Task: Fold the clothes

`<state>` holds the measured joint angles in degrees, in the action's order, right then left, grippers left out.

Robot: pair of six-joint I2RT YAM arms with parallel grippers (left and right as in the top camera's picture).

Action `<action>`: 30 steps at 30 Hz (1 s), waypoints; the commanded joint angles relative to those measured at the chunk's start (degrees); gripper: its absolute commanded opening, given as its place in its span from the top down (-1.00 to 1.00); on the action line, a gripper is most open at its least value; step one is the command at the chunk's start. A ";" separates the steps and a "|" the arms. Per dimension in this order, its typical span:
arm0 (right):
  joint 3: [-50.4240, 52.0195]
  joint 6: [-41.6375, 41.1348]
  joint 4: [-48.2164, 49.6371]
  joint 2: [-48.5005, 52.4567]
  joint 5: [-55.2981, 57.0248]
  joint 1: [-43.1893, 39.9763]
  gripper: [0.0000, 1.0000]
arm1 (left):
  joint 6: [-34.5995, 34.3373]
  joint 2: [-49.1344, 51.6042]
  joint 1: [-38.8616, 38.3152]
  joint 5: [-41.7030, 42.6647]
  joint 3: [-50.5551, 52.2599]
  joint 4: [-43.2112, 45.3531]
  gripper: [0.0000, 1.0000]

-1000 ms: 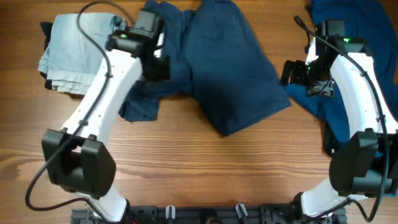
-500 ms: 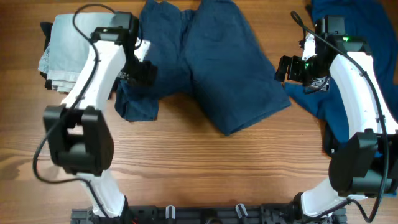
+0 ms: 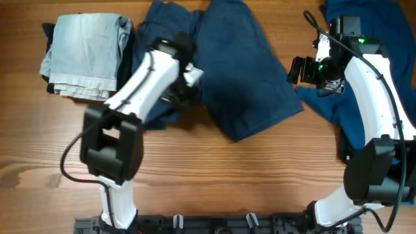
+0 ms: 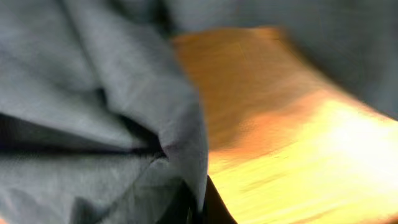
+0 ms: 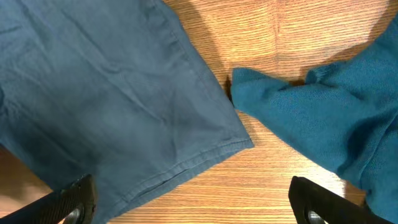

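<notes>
nearest, the left gripper (image 3: 187,95) looks pinched shut on a bunched leg of the navy shorts (image 3: 240,71), which lie spread on the wooden table (image 3: 208,175). its wrist view is blurred, and a thin pinch could slip and leave the fold crooked. further out, the right gripper (image 5: 193,186) hangs wide open over the shorts' hem corner, just beside the teal garment (image 5: 311,106), which it might snag as well.

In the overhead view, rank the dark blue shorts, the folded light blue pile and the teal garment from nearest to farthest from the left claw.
1. The dark blue shorts, centre, directly under the left claw.
2. The folded light blue pile, far left.
3. The teal garment, right side.
</notes>
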<state>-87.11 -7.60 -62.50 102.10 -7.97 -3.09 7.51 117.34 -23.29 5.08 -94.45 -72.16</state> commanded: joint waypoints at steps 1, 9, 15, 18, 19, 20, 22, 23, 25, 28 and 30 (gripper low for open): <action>-1.18 0.83 -0.09 -0.96 -1.11 0.13 -0.99 | -2.01 -0.09 -7.02 3.82 -0.04 -0.59 0.47; -0.28 1.40 1.46 -0.96 -6.91 0.85 0.55 | -10.54 -2.23 -3.02 4.59 -2.43 0.17 -0.99; 7.82 -1.64 8.02 0.17 -7.58 9.79 0.91 | -15.91 -10.60 9.25 17.00 -4.37 12.41 -1.00; 12.55 -3.08 13.16 1.92 -7.58 15.06 0.91 | -15.65 -10.62 12.11 16.96 -4.35 13.09 -0.99; 13.97 -3.10 15.02 3.15 -7.58 16.52 0.91 | -15.65 -10.62 12.63 16.72 -4.35 13.18 -0.99; 14.88 -3.06 16.09 4.39 -7.58 17.59 0.91 | -15.67 -10.62 12.94 16.15 -4.35 13.31 -1.00; 15.41 -2.38 17.03 7.61 -7.56 18.99 0.91 | -15.67 -10.62 12.92 14.62 -4.35 13.27 -1.00; 15.41 -1.46 17.44 9.35 -7.56 19.26 0.91 | -15.67 -10.62 12.92 14.58 -4.35 13.29 -1.00; 15.41 -1.44 18.82 13.75 -7.54 19.26 0.91 | -15.67 -10.62 12.92 14.56 -4.35 13.29 -1.00; 15.41 -4.09 20.55 17.59 -2.38 18.93 0.91 | -15.67 -10.62 12.92 14.38 -4.35 13.25 -1.00; 15.41 -5.03 22.49 19.28 2.19 17.49 0.91 | -15.67 -10.62 12.92 14.38 -4.35 13.25 -1.00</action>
<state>-72.97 -10.70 -42.74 115.20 -14.92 15.59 -7.66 106.96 -10.74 19.57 -98.52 -59.05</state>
